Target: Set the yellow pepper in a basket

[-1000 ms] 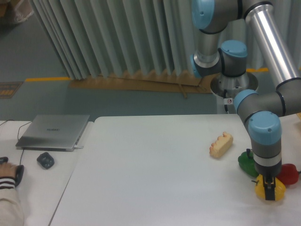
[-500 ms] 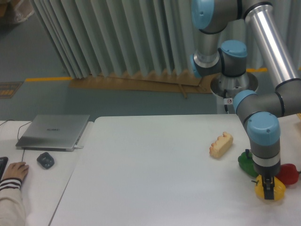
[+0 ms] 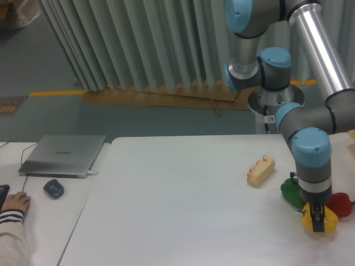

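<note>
The yellow pepper (image 3: 328,221) sits at the table's far right near the front, glossy and lobed. My gripper (image 3: 318,223) comes straight down onto it, and its dark fingers are closed around the pepper's middle. The pepper looks raised slightly off the table. The green pepper (image 3: 290,192) is just behind and to the left of it, and the red pepper (image 3: 341,204) is just behind and to the right, both close to the gripper. No basket can be made out in this view.
A tan toy bread loaf (image 3: 260,170) lies left of the peppers. A laptop (image 3: 64,155), a dark mouse (image 3: 54,188) and a person's hand (image 3: 12,204) are on the side table at left. A tan sliver (image 3: 351,134) shows at the right edge.
The gripper and the yellow pepper have moved up a little together and shifted slightly right. The person's hand at the left has moved.
</note>
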Controlling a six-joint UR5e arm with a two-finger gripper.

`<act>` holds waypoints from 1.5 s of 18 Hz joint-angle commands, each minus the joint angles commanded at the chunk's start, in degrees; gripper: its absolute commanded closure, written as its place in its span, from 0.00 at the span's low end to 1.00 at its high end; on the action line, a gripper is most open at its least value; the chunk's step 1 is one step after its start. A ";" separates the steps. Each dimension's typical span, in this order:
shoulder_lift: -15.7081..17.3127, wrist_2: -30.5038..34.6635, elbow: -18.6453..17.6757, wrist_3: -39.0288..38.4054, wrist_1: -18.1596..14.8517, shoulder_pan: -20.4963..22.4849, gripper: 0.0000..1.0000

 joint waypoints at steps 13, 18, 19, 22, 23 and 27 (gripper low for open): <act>7.39 -0.26 -0.45 8.60 -8.71 9.49 0.53; 7.83 -0.18 -0.53 13.96 -9.32 13.53 0.53; 8.44 -0.18 -0.53 15.11 -9.33 14.15 0.53; 8.63 -0.09 -0.53 18.53 -9.33 16.34 0.53; 8.71 -0.09 -0.53 19.59 -9.33 17.13 0.53; 8.63 -0.18 -0.53 23.37 -9.24 19.77 0.53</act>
